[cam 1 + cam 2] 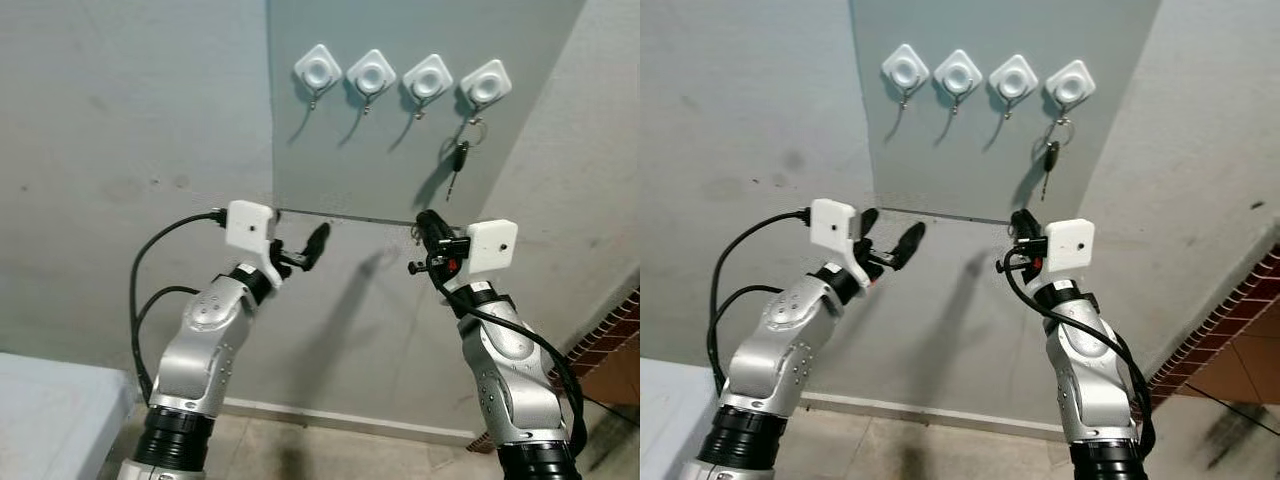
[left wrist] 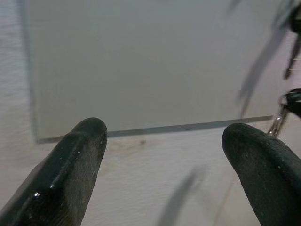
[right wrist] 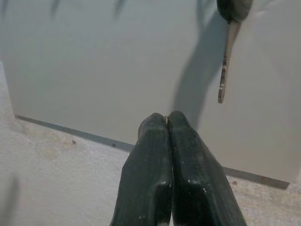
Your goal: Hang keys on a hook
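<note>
A set of keys (image 1: 460,160) with a black head hangs from the rightmost of several white hooks (image 1: 486,85) on a grey wall panel (image 1: 400,150). The other hooks are bare. My right gripper (image 1: 425,220) is raised below and slightly left of the keys, shut on a small metal ring. In the right wrist view the closed fingertips (image 3: 160,125) point at the panel, and the key (image 3: 225,70) dangles above them. At the panel's lower left corner my left gripper (image 1: 298,245) is up and open, its fingers (image 2: 80,155) spread wide and empty.
A white surface (image 1: 50,415) juts in at the lower left. At the lower right are a brick edge (image 1: 615,335) and tiled floor. The plain wall runs down to a baseboard (image 1: 340,415) between my arms.
</note>
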Controlling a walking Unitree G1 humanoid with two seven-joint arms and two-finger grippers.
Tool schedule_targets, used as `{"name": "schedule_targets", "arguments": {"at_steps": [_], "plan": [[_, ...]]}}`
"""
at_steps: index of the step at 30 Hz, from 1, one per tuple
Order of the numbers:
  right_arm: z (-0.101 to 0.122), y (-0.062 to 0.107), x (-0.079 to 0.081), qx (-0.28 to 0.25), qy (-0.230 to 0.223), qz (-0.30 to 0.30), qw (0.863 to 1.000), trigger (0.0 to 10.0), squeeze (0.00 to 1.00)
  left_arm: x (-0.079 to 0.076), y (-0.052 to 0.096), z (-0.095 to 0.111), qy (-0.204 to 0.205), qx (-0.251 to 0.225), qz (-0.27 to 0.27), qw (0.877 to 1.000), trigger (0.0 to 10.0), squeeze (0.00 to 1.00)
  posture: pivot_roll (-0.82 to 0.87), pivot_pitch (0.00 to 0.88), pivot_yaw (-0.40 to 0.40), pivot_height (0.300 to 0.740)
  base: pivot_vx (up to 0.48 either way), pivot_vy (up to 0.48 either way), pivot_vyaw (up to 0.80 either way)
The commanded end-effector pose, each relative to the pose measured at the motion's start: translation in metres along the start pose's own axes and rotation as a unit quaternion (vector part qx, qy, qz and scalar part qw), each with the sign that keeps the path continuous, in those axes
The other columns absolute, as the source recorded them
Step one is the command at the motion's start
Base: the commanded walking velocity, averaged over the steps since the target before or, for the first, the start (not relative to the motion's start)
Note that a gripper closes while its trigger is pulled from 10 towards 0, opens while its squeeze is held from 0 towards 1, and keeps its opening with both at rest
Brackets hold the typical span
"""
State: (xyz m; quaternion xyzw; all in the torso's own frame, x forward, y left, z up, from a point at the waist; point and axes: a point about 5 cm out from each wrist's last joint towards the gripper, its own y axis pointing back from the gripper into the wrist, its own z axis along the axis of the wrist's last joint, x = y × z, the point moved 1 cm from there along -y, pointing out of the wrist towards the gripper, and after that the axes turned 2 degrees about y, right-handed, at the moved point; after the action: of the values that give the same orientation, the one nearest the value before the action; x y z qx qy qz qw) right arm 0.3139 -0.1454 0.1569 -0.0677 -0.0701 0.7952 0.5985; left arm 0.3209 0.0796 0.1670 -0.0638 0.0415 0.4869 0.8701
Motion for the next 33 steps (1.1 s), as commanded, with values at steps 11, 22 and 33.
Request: {"name": "schedule_targets", "arguments": {"at_steps": [11,22,33], "plan": [[0.034,-0.024,0.027,-0.06,-0.028,0.102,0.993,10.0,0.0,-0.025,-0.009,0.026,-0.021,-0.03,-0.065,0.997,10.0,0.0,-0.01,0.01,-0.003,0.74,0.0,0.0,0.0],[0.051,-0.038,0.035,-0.09,-0.052,0.131,0.986,10.0,0.0,-0.029,-0.011,0.04,-0.025,-0.048,-0.074,0.996,10.0,0.0,-0.01,0.012,-0.006,0.74,0.0,0.0,0.0],[0.071,-0.042,0.036,-0.136,-0.093,0.144,0.976,10.0,0.0,-0.033,-0.012,0.044,-0.025,-0.052,-0.08,0.995,10.0,0.0,0.0,0.013,-0.013,0.74,0.0,0.0,0.0]]}}
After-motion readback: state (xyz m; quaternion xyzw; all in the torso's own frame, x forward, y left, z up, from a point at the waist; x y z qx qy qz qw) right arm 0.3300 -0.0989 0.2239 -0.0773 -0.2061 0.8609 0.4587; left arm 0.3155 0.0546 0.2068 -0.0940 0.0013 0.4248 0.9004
